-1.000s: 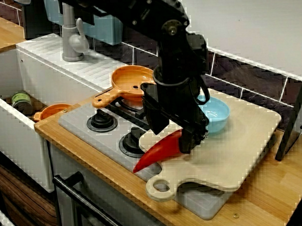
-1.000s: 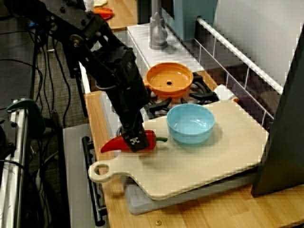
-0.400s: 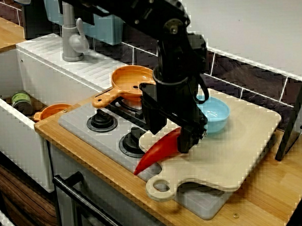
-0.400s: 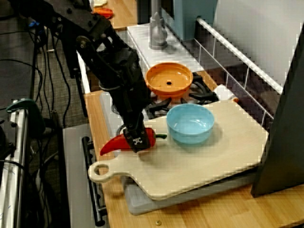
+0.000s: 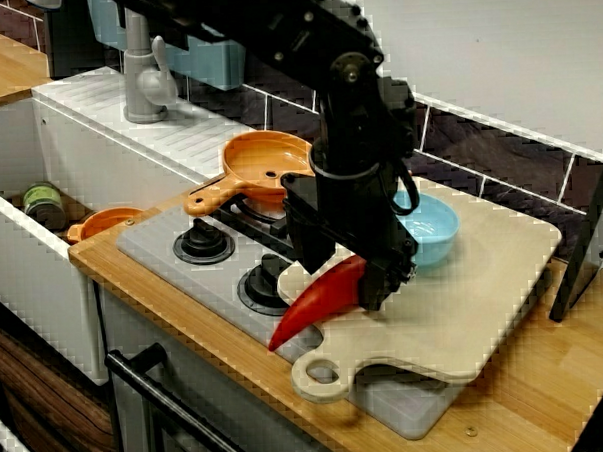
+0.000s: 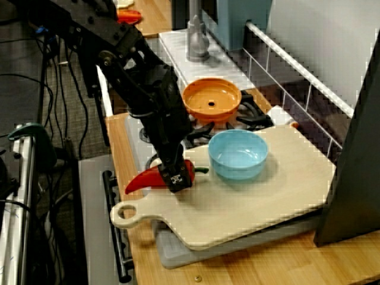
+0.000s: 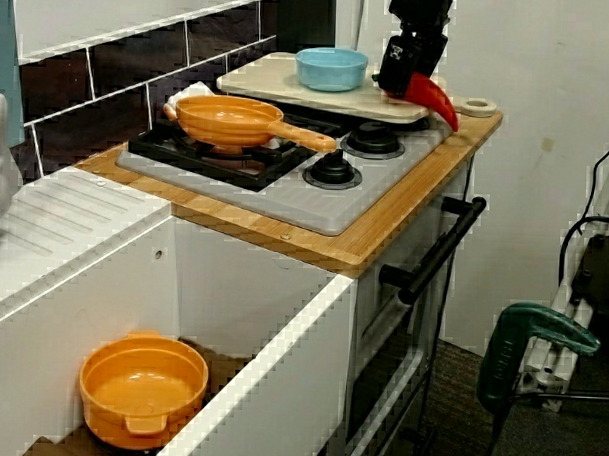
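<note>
Fingers (image 6: pixel 176 177) grip red pepper (image 5: pixel 307 308) | pepper's middle hidden | tip overhangs cutting board (image 5: pixel 475 298)

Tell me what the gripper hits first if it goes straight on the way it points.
Pointing down, the gripper, shut on the red pepper, would most likely meet the cutting board just beneath it. How much gap remains is unclear.
</note>
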Robot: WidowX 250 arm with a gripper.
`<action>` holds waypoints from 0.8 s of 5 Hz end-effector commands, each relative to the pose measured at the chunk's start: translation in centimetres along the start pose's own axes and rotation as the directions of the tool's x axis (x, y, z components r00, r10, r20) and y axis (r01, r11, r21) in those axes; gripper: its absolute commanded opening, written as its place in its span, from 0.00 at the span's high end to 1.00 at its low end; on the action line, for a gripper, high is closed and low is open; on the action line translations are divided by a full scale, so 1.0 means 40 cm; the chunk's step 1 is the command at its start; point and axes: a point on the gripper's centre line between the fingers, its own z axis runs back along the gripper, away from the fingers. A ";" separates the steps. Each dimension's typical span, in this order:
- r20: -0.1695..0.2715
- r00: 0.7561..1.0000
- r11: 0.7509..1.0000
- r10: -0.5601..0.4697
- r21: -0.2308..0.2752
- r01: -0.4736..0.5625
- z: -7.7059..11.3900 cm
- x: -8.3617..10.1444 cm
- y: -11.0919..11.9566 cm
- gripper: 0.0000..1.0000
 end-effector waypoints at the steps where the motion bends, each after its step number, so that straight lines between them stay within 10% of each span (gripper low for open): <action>1: 0.035 0.999 1.000 0.018 -0.021 -0.018 0.004 0.016 0.012 1.00; 4: -0.004 0.999 0.998 0.052 -0.036 -0.052 0.067 0.085 0.044 1.00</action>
